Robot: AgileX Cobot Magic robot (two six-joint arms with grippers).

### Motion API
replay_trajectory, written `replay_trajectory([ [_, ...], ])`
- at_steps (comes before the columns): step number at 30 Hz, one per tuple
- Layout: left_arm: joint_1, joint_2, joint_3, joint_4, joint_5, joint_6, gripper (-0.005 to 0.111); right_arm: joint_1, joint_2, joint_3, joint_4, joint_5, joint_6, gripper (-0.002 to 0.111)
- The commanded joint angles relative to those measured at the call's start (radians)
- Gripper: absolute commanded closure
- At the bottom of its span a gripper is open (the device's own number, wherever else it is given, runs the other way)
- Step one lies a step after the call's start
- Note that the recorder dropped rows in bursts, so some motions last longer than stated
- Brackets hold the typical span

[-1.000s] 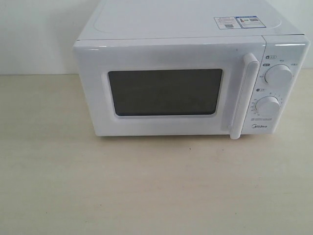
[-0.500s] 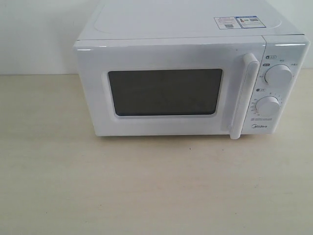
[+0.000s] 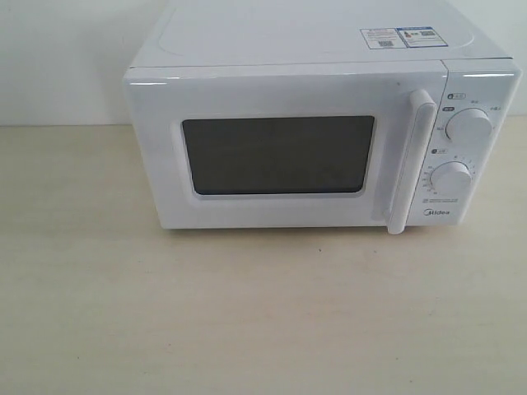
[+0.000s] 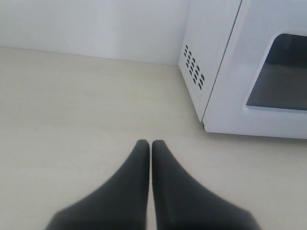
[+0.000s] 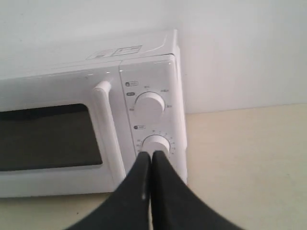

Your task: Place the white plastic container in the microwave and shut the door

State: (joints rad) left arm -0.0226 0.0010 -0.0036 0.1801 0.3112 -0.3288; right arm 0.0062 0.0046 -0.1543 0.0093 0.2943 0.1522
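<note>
The white Midea microwave (image 3: pixel 313 58) stands at the back of the table, its door (image 3: pixel 280 148) shut, with the dark window and vertical bar handle (image 3: pixel 412 160) facing me. The white plastic container shows in no view. No gripper appears in the exterior view. In the left wrist view my left gripper (image 4: pixel 151 143) is shut and empty above bare table, off the microwave's (image 4: pixel 225 72) vented side corner. In the right wrist view my right gripper (image 5: pixel 151 154) is shut and empty, in front of the lower dial (image 5: pixel 156 143) of the microwave (image 5: pixel 144 62).
A pale wooden table (image 3: pixel 247 313) stretches in front of the microwave. A white wall (image 3: pixel 58 58) rises behind it. Two round dials (image 3: pixel 468 127) sit on the panel right of the door.
</note>
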Motion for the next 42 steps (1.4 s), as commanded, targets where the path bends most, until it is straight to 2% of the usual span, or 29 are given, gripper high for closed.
replay_trajectory([
  [1, 0.002, -0.001, 0.004, -0.004, 0.000, 0.003, 0.103, -0.058, -0.005, 0.011, 0.004, -0.013, 0.033, 0.108],
  [9, 0.002, -0.001, 0.004, -0.004, 0.000, 0.003, 0.103, -0.064, -0.005, 0.154, 0.012, -0.174, 0.034, 0.108],
  [16, 0.002, -0.001, 0.004, -0.004, 0.000, 0.003, 0.103, -0.064, -0.005, 0.154, 0.001, -0.104, 0.013, 0.108],
  [22, 0.002, -0.001, 0.004, -0.004, 0.000, 0.003, 0.103, -0.064, -0.005, 0.154, -0.049, 0.060, -0.012, 0.108],
  [42, 0.002, -0.001, 0.004, -0.004, 0.000, 0.003, 0.103, -0.064, -0.005, 0.154, -0.049, 0.069, -0.012, 0.108],
])
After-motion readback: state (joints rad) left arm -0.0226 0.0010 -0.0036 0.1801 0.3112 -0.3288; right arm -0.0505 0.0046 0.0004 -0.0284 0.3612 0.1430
